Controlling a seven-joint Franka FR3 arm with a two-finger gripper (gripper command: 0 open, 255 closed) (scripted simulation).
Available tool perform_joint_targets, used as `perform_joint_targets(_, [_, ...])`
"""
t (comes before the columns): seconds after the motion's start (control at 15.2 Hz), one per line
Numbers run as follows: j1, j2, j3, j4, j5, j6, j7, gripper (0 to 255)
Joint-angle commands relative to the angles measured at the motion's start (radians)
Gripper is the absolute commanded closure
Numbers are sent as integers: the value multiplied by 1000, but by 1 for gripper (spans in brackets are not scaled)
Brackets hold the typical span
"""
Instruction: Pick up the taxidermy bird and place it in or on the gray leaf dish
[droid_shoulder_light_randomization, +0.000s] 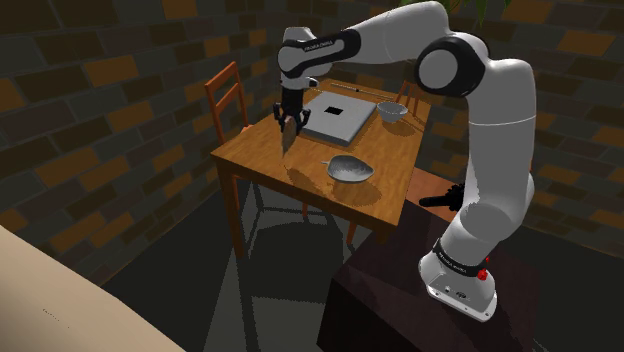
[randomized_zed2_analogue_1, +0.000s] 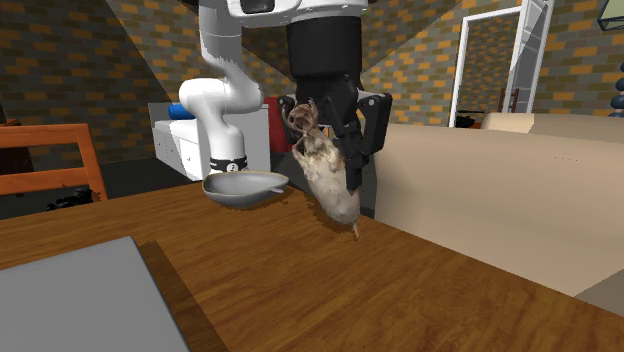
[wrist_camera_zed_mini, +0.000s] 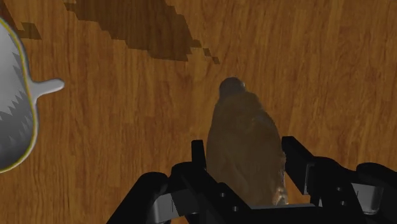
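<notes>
The taxidermy bird (randomized_zed2_analogue_1: 330, 172), mottled brown and cream, hangs head-down above the wooden table (randomized_zed2_analogue_1: 330, 290), clasped between the black fingers of my gripper (randomized_zed2_analogue_1: 333, 135). In the shoulder view the gripper (droid_shoulder_light_randomization: 289, 122) holds the bird (droid_shoulder_light_randomization: 289, 133) over the table's left part. The wrist view shows the bird (wrist_camera_zed_mini: 245, 143) pinched between both fingers, with bare wood below. The gray leaf dish (droid_shoulder_light_randomization: 350, 170) sits near the table's front edge, to the right of the gripper in the shoulder view; its stem and rim (wrist_camera_zed_mini: 16, 108) lie off to one side of the gripper. The dish (randomized_zed2_analogue_1: 243, 186) is apart from the bird.
A flat grey square slab (droid_shoulder_light_randomization: 336, 115) lies at the table's back, with a small grey bowl (droid_shoulder_light_randomization: 391, 112) beside it. A wooden chair (droid_shoulder_light_randomization: 227, 100) stands at the table's left in the shoulder view. A beige surface (randomized_zed2_analogue_1: 500, 190) rises beyond the table.
</notes>
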Motion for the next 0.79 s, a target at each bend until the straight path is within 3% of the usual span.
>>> perform_joint_targets(0.0, [0,-6,0,21,-1,-26,2,255])
perform_joint_targets(0.33, [-1,-16,0,59,-1,-75,7,255])
perform_joint_targets(0.73, [-30,-269,-9,-296,17,23,-43,255])
